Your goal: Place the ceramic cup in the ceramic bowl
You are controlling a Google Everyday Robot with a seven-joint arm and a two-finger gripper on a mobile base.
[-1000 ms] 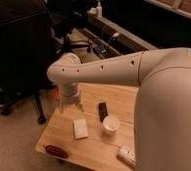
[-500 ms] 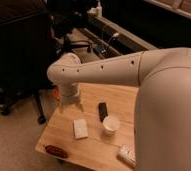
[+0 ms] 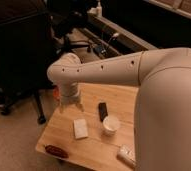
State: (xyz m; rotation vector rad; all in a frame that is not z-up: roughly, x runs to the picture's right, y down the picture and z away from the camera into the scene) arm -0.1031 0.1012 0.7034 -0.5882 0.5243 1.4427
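One ceramic cup (image 3: pixel 110 125) stands upright on the wooden table (image 3: pixel 95 146), towards the right of its middle, and we see nothing touching it. Just beyond it, nearer the far edge, lies a small dark oblong object (image 3: pixel 103 111), close to the cup but apart from it. To the cup's left a flat white block (image 3: pixel 80 128) lies on the wood.

Of the ceramic bowl (image 3: pixel 55 93) we can make out only a red-orange sliver at the table's far left corner, mostly hidden behind the robot's wrist. The cup is well apart from it, not in it.

The gripper (image 3: pixel 70 106) hangs pointing down over the table beside that bowl, above and behind the white block. Its two fingers (image 3: pixel 62 106) are spread wide and we see nothing between them. The pale arm (image 3: pixel 106 72) reaches in from the right.

At the near left edge lies a dark red oblong object (image 3: pixel 56 151), and at the near right edge a pale object (image 3: pixel 126 154) we cannot identify. A dark chair (image 3: pixel 19 47) stands on the floor to the left.
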